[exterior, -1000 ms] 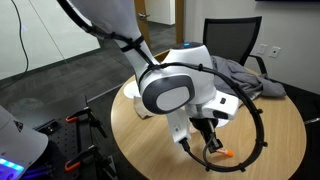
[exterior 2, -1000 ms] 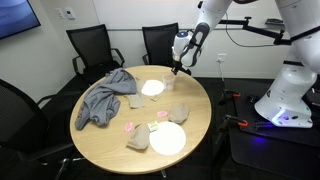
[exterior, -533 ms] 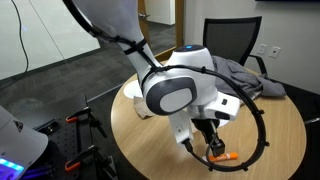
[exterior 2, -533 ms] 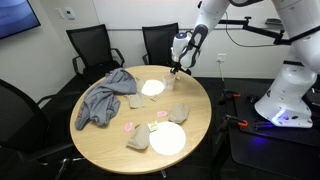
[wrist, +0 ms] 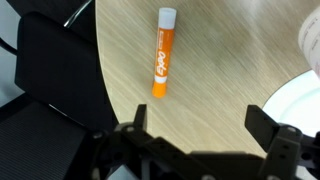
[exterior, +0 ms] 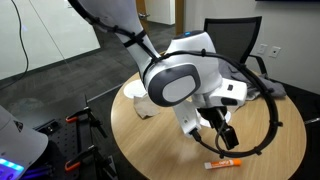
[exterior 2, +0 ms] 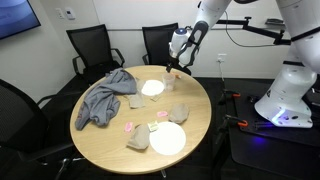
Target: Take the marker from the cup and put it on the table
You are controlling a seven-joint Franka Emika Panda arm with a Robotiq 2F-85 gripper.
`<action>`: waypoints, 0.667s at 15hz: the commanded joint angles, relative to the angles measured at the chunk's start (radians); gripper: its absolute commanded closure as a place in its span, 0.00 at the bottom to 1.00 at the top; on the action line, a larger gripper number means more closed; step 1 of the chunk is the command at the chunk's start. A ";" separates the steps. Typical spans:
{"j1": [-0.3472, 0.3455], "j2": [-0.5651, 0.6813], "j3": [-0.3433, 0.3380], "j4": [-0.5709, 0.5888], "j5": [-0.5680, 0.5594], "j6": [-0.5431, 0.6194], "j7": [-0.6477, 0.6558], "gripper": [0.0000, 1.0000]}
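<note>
Marker lies flat on the bench, just inside the curved dark rim and roughly parallel to it, touching nothing else. Its body is a slim orange cylinder with printed lettering, and the white end points away from the claw. The claw hangs above the wood with both fingers spread wide and nothing between them; the marker sits beyond and to one side of the gap, clear of either fingertip.

Bare bench surrounds the marker on the inward side, a light wood grain with fine straight streaks. Past the rim the wrist view drops to a dark chair and floor. At that view's right edge a smooth white plate curves in, and above it shows a pale translucent wall that looks like the cup, cut off by the frame. Both stand well apart from the marker.

In an exterior view the marker shows near the bench's near edge, just below the claw. Farther across the round top lie a rumpled grey cloth and a second plate.
</note>
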 commanded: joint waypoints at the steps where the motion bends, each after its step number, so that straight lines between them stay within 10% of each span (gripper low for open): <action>1: 0.034 -0.101 -0.024 -0.075 0.001 0.037 -0.056 0.00; 10: 0.137 -0.317 -0.083 -0.213 -0.040 0.061 -0.097 0.00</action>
